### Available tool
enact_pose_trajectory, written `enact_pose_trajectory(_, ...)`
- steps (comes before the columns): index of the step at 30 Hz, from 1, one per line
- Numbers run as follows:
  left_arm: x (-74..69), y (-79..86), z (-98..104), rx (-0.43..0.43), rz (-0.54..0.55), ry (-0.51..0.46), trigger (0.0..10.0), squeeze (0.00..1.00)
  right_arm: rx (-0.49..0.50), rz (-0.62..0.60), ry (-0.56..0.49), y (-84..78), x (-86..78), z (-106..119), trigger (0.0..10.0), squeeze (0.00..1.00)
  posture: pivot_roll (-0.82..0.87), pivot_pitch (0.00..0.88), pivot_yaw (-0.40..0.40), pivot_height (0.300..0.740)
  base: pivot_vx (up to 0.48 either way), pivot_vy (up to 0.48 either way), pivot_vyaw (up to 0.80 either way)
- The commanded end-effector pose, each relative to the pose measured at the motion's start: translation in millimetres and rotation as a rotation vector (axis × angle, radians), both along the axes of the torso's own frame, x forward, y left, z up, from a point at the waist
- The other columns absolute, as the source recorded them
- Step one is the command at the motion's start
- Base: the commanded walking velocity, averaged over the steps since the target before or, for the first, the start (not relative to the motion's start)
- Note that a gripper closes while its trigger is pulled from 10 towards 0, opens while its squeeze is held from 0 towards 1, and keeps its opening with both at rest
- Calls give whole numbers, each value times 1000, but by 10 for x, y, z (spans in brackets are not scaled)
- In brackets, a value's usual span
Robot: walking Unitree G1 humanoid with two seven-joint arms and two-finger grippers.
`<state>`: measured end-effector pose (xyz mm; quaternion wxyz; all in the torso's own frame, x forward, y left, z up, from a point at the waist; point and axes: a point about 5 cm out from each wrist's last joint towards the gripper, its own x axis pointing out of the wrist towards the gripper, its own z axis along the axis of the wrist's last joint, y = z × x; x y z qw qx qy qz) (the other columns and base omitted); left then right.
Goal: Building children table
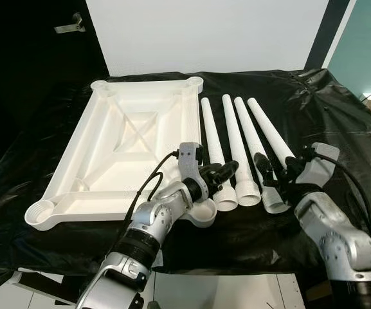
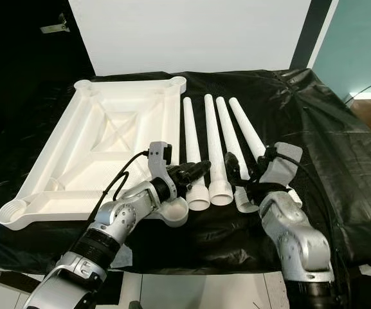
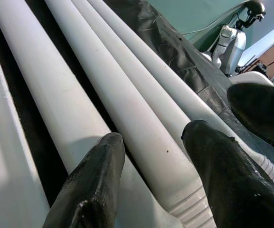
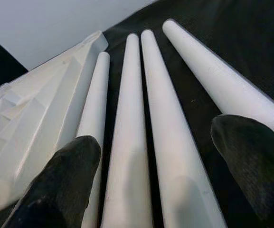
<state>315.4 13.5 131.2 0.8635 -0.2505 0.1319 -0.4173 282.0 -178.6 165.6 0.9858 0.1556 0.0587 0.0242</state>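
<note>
A white table top [image 1: 134,138] lies upside down on the black sheet, with round leg sockets at its corners. To its right, four white tapered legs [image 1: 233,132] lie side by side, wide threaded ends toward me. My left gripper [image 1: 228,170] is open just above the wide ends of the two leftmost legs; in the left wrist view its fingers [image 3: 91,185] straddle one leg [image 3: 127,109] without touching it. My right gripper [image 1: 278,168] hovers open over the wide ends of the two rightmost legs, and its fingers [image 4: 61,180] stand far apart above the legs [image 4: 165,123].
A black plastic sheet [image 1: 339,116] covers the work surface, crumpled at the right and back. Its front edge runs just below my arms. A white wall stands behind, a dark door with a handle [image 1: 69,26] at the left, a teal wall [image 1: 365,45] at the right.
</note>
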Motion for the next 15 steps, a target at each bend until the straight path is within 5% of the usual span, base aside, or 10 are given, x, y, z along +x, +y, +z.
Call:
enact_pose_trajectory(1,-134,-63,16,-111,-246,-86,10000,0,40,-17,61,-36,17,-43,10000,0,-143,16,14,740,0,0,0)
enact_pose_trajectory(15,-153,-40,-32,-95,-237,-79,10000,0,183,-117,336,-136,-16,-245,10000,0,-133,15,15,740,0,0,0)
